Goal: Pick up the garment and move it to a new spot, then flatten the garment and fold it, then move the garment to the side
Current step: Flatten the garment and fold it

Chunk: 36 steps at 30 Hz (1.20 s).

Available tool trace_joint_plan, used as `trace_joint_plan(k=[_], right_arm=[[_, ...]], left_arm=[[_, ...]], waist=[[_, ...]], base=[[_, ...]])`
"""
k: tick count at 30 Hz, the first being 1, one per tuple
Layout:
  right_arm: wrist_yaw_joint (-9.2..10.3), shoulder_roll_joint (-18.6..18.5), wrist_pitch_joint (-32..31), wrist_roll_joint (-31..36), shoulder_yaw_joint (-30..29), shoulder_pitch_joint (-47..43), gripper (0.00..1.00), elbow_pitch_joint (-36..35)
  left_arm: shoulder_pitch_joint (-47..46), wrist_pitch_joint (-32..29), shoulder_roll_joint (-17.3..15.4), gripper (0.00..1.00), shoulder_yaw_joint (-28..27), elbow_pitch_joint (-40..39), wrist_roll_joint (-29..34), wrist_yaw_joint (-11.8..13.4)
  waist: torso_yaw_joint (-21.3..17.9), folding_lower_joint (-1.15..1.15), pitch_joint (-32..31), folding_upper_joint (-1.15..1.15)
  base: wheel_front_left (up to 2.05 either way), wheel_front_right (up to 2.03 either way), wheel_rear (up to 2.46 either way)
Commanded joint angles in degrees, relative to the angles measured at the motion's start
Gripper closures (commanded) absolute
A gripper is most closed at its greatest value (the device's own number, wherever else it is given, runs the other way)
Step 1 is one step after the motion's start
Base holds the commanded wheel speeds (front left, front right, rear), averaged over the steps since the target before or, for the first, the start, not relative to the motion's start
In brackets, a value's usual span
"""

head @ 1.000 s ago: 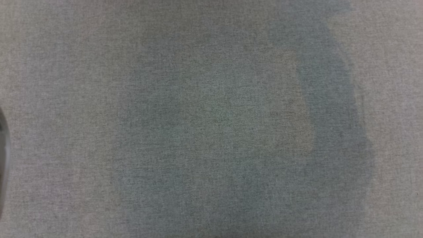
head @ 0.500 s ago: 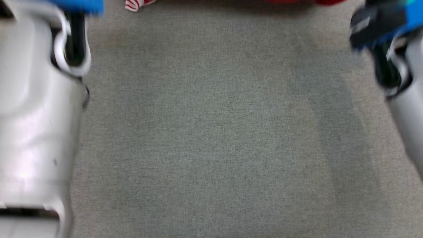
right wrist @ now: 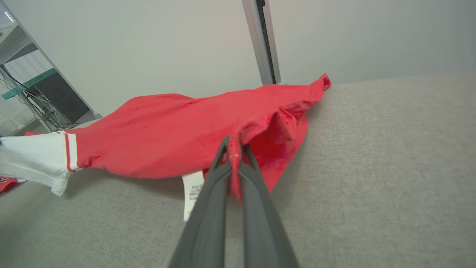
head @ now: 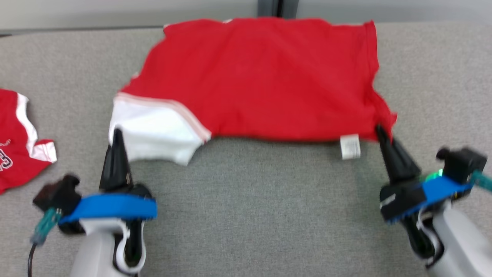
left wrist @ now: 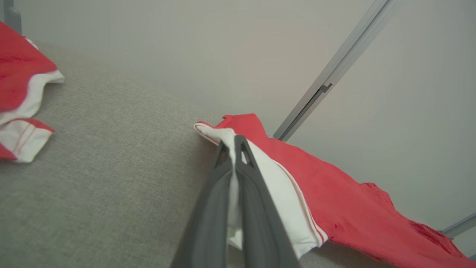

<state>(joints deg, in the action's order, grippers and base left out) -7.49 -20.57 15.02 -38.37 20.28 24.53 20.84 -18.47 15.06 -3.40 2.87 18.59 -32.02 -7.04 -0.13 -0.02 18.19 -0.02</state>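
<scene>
The shirt (head: pixel 261 77) lies spread on the table (head: pixel 250 215), near edge raised. Left claw (head: pixel 116 135) pinches the white sleeve (head: pixel 153 134), right claw (head: pixel 381 131) the red corner (by the label (head: pixel 350 147)). Light, limp cloth that will probably sag: corners give the best hold

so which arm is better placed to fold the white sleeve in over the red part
Left, probably: the left tool pinches the white sleeve, while the right tool grips the red garment at its opposite corner, beside the tag.
</scene>
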Motion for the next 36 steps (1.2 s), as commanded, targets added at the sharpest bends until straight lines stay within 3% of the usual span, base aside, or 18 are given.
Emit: trace_joint_plan(k=[1, 7, 20, 28, 36], right_arm=[[-0.02, 0.37, 0.22, -0.12, -0.49, -3.18, 1.0, -0.67], [-0.01, 1.1, 0.22, 1.46, -1.87, -14.42, 1.0, -2.09], [-0.01, 1.75, 0.22, 2.29, -5.79, -32.27, 1.0, -7.53], [-0.01, 2.82, 0.11, 1.46, -5.73, -30.17, 1.0, -6.56], [-0.01, 2.53, -0.48, -0.35, -3.94, -24.6, 1.0, -4.85]], left_arm=[[2.56, 0.16, -0.23, 1.0, -0.96, -1.3, -0.16, 0.26], [15.55, 0.16, 0.48, 1.0, -2.89, -3.88, -2.62, 1.07], [31.61, 0.16, 0.54, 1.0, 3.13, -11.44, -4.41, 5.46], [30.02, -0.1, 0.22, 1.0, 4.73, -12.9, -5.28, 4.97], [22.77, -2.97, -2.63, 1.0, 5.26, -13.22, -4.84, 3.56]], waist=[[-0.82, 0.02, -1.79, 0.02], [-0.58, 0.02, -6.69, 0.02], [0.11, 0.02, -11.69, 0.02], [-0.33, 0.02, -11.38, 0.02], [-1.31, 0.02, -10.42, 0.02]], base=[[0.0, 0.0, 0.0], [0.0, 0.0, 0.0], [0.0, 0.0, 0.0], [0.0, 0.0, 0.0], [0.0, 0.0, 0.0]])
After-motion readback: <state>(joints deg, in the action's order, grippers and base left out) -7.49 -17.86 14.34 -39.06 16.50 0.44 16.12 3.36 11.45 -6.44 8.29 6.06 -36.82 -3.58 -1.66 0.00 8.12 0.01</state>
